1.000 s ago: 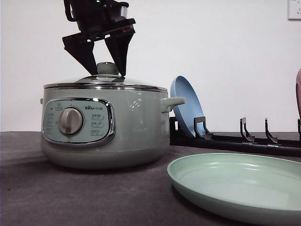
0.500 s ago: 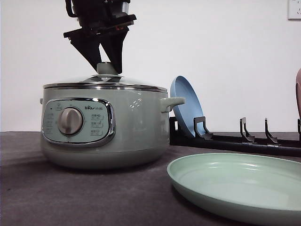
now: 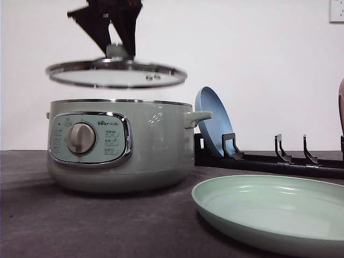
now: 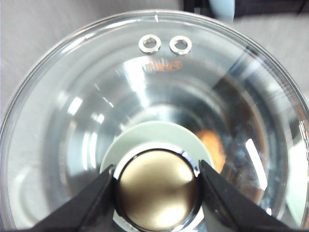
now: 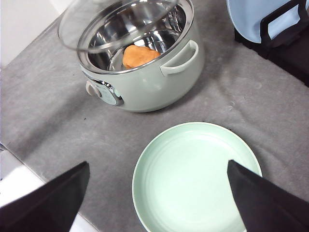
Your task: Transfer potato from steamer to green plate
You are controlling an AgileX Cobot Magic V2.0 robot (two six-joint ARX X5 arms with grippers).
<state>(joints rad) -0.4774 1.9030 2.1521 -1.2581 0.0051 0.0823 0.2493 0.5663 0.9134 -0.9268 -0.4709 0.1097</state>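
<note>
Grey table cloth [image 5: 43,96] holds the steamer [image 3: 121,145], whose glass lid [image 3: 115,74] has just come up off it, pinched at the knob [image 4: 157,188] by the left gripper [image 4: 157,186], but the potato [image 5: 140,55] inside is not yet reachable for the wide-open right gripper [image 5: 157,193] above the green plate [image 5: 195,179] beside the steamer.

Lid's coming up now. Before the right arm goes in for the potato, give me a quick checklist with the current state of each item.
1. Left claw shut on the lid's knob: ok, a finger sits on each side of it.
2. Lid clear of the steamer: ok, raised above the rim with a gap showing, but it hangs over the opening.
3. Potato in the steamer: ok, lying on the metal bottom.
4. Right claw open and empty: ok, fingers spread wide, above the green plate.
5. Green plate bare: ok.
6. Path into the steamer open: not ok until the lid is moved aside.
</note>
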